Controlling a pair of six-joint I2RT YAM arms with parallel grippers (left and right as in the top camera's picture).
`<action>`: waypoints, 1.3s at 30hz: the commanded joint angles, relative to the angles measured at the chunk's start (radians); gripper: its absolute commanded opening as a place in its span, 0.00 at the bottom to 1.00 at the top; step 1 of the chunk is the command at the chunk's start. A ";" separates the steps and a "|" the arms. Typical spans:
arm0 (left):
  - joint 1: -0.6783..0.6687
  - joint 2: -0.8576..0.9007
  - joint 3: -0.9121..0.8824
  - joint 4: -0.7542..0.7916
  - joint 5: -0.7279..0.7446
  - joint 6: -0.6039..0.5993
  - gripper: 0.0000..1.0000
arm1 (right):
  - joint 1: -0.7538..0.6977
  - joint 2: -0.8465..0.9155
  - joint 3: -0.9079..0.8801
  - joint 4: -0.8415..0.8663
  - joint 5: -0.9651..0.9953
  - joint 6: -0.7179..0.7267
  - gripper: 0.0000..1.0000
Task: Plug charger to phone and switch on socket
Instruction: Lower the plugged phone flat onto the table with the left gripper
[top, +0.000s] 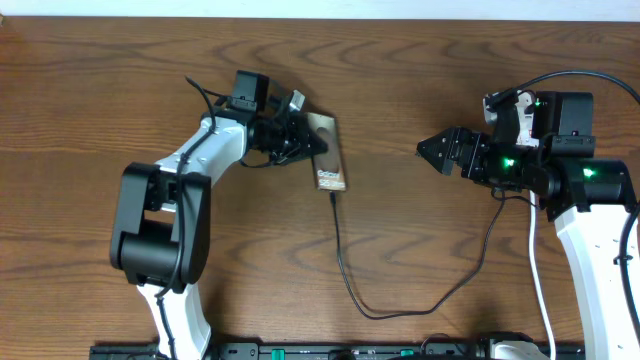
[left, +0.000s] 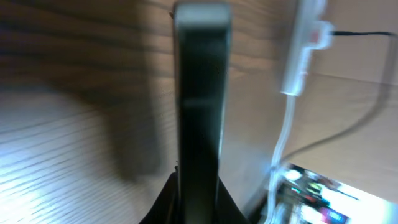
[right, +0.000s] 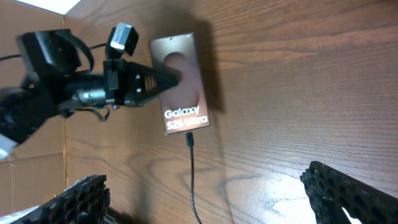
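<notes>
The grey-bronze phone (top: 330, 160) with white "Galaxy" lettering is held up near the middle, above the wooden table. My left gripper (top: 305, 140) is shut on the phone's left long edge. In the left wrist view the phone (left: 200, 93) shows edge-on between the shut jaws. The charger's thin black cable (top: 345, 270) runs up to the phone's near short edge. Its plug tip (right: 191, 139) lies right at that edge; I cannot tell if it is seated. My right gripper (right: 211, 199) hangs wide open to the right, holding nothing. The white socket (left: 297, 59) with a red switch shows blurred beyond the phone.
The charger cable loops along the front of the table (top: 400, 312) and rises toward the right arm. A white cord (top: 537, 270) runs down beside the right arm's base. A black rail (top: 300, 351) lines the table's front edge.
</notes>
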 joint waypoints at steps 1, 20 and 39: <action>0.004 -0.099 0.115 -0.133 -0.178 0.193 0.07 | -0.006 -0.005 0.017 -0.003 0.008 -0.018 0.99; -0.071 -0.050 0.172 -0.257 -0.090 0.325 0.07 | -0.006 -0.005 0.017 -0.031 0.008 -0.018 0.99; -0.070 0.103 0.172 -0.220 -0.082 0.278 0.07 | -0.006 -0.005 0.017 -0.037 0.009 -0.018 0.99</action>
